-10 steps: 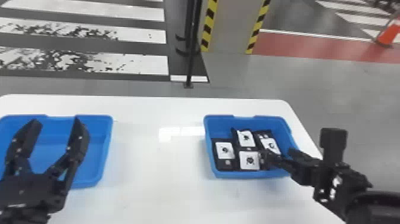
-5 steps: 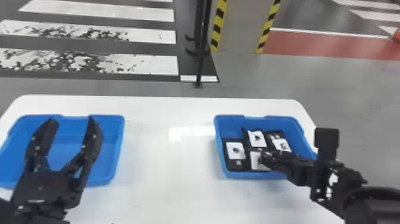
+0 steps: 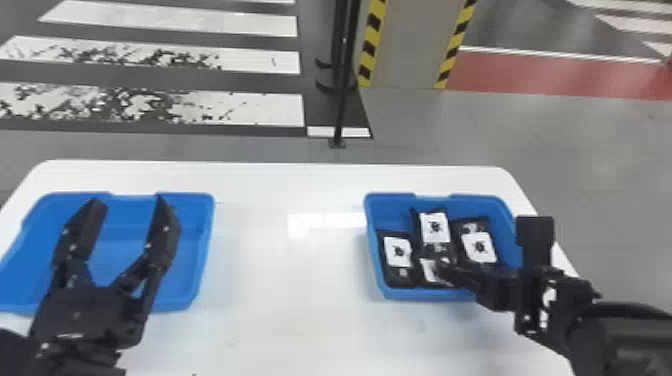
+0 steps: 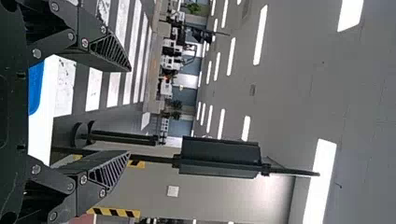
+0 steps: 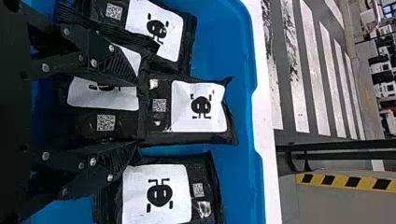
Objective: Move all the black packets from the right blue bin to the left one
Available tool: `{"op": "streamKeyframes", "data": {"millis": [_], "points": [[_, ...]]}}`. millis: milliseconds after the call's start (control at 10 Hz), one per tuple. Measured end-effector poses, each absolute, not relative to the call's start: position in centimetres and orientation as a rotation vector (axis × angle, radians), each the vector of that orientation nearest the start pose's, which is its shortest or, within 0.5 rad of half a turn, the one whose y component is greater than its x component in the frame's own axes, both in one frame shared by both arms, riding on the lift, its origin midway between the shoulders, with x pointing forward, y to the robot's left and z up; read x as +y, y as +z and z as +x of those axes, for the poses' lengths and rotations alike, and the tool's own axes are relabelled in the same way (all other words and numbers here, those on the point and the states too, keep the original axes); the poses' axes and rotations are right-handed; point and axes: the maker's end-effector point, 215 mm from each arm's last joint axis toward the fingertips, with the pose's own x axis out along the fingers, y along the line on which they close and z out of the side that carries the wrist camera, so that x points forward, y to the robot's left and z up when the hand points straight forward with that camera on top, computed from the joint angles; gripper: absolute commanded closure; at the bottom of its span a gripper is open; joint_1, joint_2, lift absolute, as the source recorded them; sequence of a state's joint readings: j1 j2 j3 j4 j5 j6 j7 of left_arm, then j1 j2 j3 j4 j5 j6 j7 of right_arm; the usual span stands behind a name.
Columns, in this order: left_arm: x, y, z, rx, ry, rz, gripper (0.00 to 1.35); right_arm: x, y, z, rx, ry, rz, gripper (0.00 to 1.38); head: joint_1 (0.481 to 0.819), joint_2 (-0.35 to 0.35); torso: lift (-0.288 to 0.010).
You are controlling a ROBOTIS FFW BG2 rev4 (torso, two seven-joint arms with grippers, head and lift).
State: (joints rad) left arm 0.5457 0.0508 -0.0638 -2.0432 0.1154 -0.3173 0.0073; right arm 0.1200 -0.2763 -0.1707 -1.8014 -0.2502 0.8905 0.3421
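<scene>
Because the job is evidently a transfer, the white table (image 3: 280, 310) carries two blue bins well apart: the left bin (image 3: 197, 245) to receive, the right bin (image 3: 425, 294) to supply. The left gripper (image 3: 127, 200) waits by the left bin, jaws spread. The right gripper (image 5: 138, 114) has its jaws spread over one packet (image 5: 105, 122), presumably to straddle it. Count: one table, two bins, two grippers, four black packets (image 3: 398, 252), all in the right bin.
</scene>
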Motion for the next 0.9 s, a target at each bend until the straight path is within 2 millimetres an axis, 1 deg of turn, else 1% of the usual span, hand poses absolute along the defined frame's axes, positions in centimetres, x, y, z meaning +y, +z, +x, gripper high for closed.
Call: {"op": "streamKeyframes", "data": {"millis": [300, 400, 500, 700, 800, 900], "points": [[20.9, -26.6, 42.2, -0.244, -0.055, -0.121, 0.45, -29.8, -49.2, 47.8, 0.730, 0.238, 0.170, 1.13, 0.695, -0.114, -0.140], [20.9, -26.6, 42.2, -0.247, -0.055, -0.123, 0.45, -29.3, -48.6, 47.8, 0.703, 0.244, 0.200, 1.13, 0.695, -0.106, -0.140], [20.9, -26.5, 42.1, -0.254, -0.054, -0.125, 0.45, -29.3, -47.1, 48.0, 0.654, 0.236, 0.214, 1.13, 0.695, -0.103, -0.140], [21.0, -26.2, 42.0, -0.267, -0.050, -0.127, 0.45, -29.8, -43.0, 48.8, 0.536, 0.223, 0.219, 1.13, 0.695, -0.105, -0.140], [21.1, -26.2, 42.0, -0.269, -0.049, -0.128, 0.45, -30.6, -41.2, 48.9, 0.488, 0.205, 0.218, 1.13, 0.695, -0.114, -0.140], [21.1, -26.2, 41.9, -0.271, -0.048, -0.130, 0.45, -31.2, -39.0, 48.8, 0.428, 0.188, 0.211, 1.13, 0.695, -0.124, -0.140]]}}
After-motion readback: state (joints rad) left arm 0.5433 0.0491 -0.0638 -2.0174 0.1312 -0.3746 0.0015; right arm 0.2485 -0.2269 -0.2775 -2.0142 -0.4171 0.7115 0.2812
